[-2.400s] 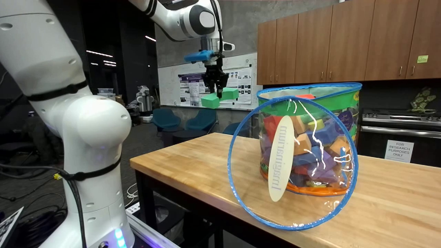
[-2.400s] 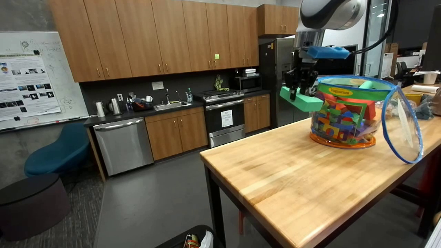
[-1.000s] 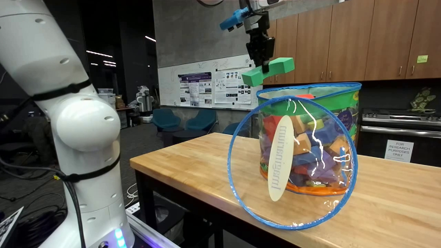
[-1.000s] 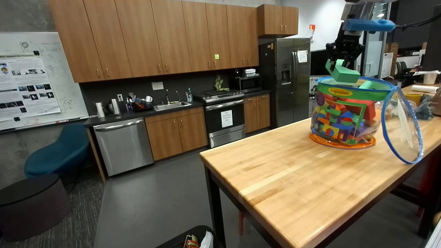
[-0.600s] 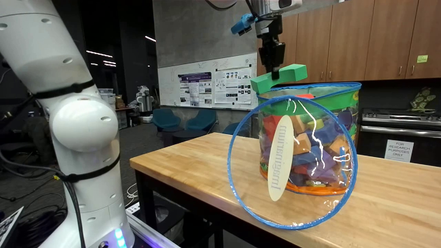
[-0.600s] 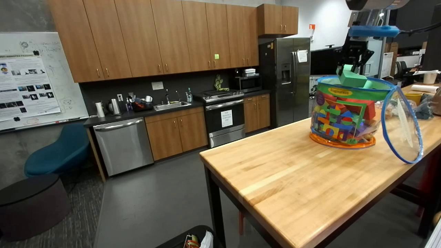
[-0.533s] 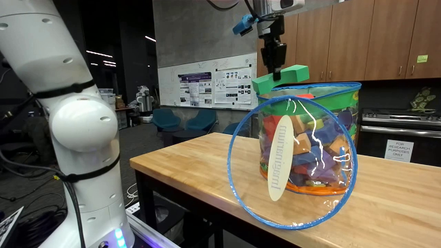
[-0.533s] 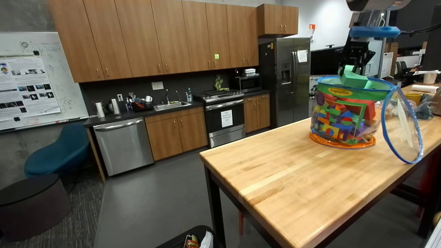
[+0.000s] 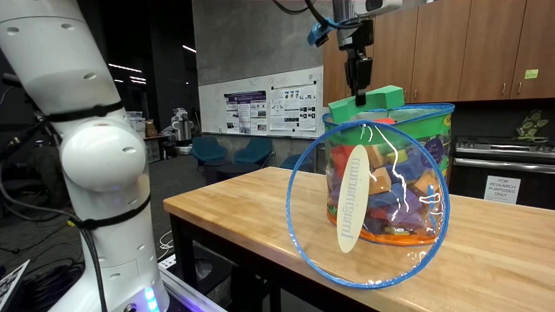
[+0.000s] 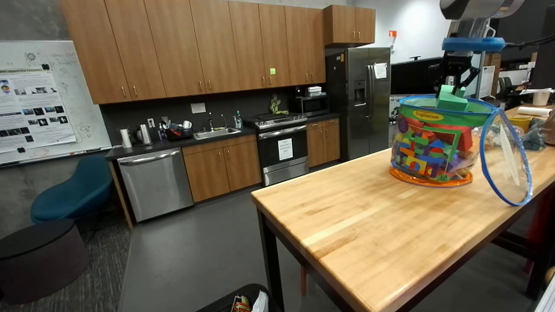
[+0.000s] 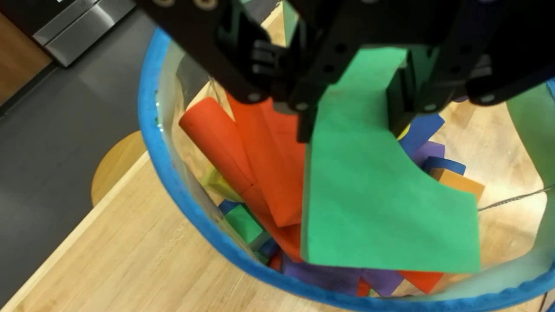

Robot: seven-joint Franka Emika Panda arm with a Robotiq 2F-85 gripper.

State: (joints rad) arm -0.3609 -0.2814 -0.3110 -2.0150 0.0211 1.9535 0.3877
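The gripper (image 11: 352, 125) is clasping a green block (image 11: 381, 216) at the mouth of the bag (image 9: 433, 123). Loose blocks (image 11: 271, 173) are lying inside. The bag is standing on the tabletop (image 9: 243, 199), its lid (image 9: 361, 199) leaning near the robot-side edge.

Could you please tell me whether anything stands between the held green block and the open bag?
Nothing visible does: the gripper holds the green block at the mouth of the bag, and the lid hangs to one side, off that opening.
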